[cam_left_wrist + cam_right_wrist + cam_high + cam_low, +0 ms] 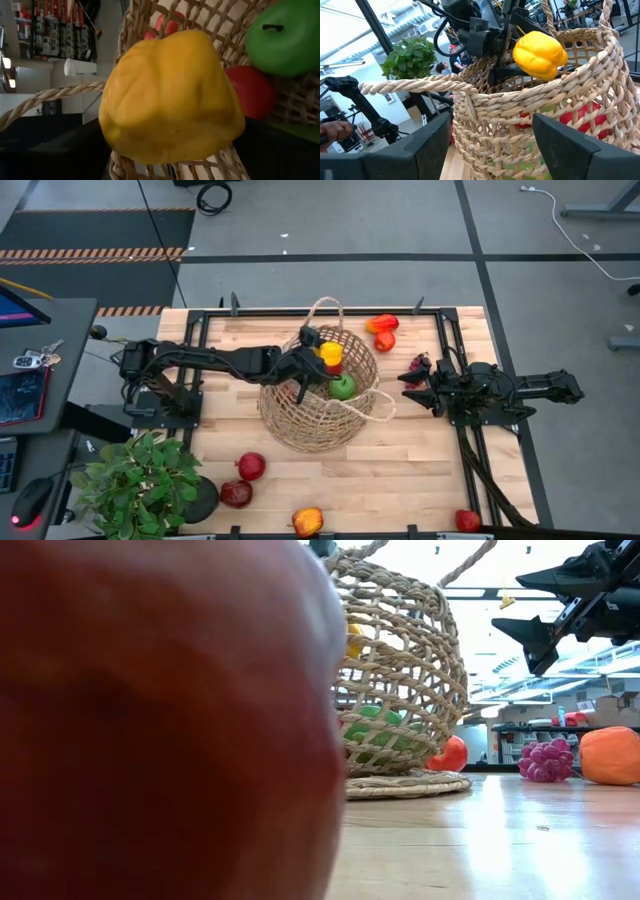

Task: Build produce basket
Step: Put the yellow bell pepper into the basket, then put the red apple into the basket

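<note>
Your left gripper (322, 362), closed on the yellow pepper (330, 353), hangs just above the open mouth of the basket (300, 425), which stands mid-table toward the far edge. Risk, as judged: released off-centre, the pepper may strike the rim and roll out onto the table (420, 470); it may also land on the green apple (343, 387) and red fruit (254, 91) already inside. Your right gripper (412, 385), fingers open and empty, waits near the right edge, just beside the basket's loop handle.
</note>
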